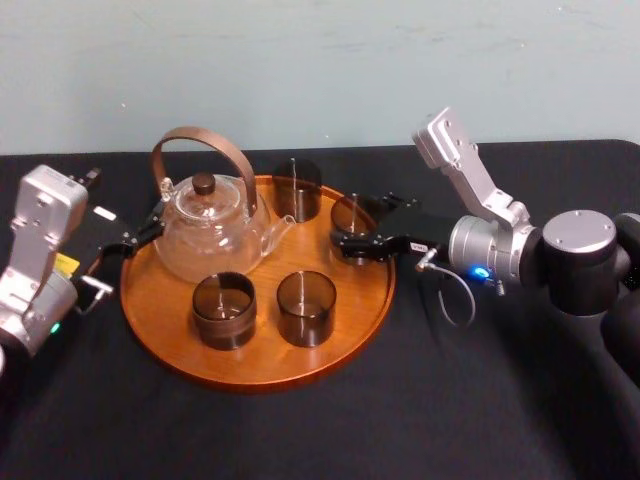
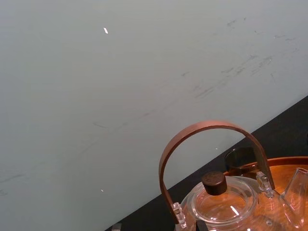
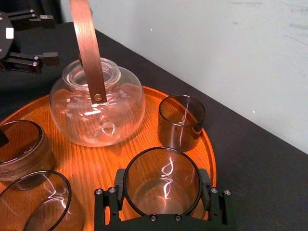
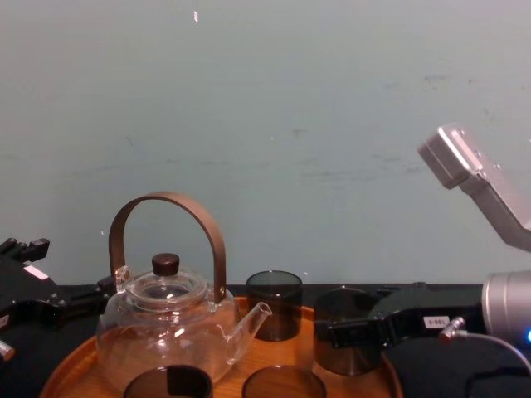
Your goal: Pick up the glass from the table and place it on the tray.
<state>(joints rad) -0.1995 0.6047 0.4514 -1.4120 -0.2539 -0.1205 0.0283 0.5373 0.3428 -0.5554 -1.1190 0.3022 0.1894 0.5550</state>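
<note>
Fingers (image 3: 208, 192) of your right gripper (image 1: 362, 222) clamp a glass (image 3: 162, 178) inside the tray (image 1: 160, 330) rim — teapot (image 1: 210, 235) and another glass (image 1: 297, 190) stand close; left gripper (image 3: 50, 38) parked, fingers apart.

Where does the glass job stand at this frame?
Done: the glass is off the table and inside the rim of the tray. In hand: the right gripper is shut on it; whether it rests on the wood is unclear. Remaining: release and withdraw. The left gripper sits open by the tray's left edge.
</note>
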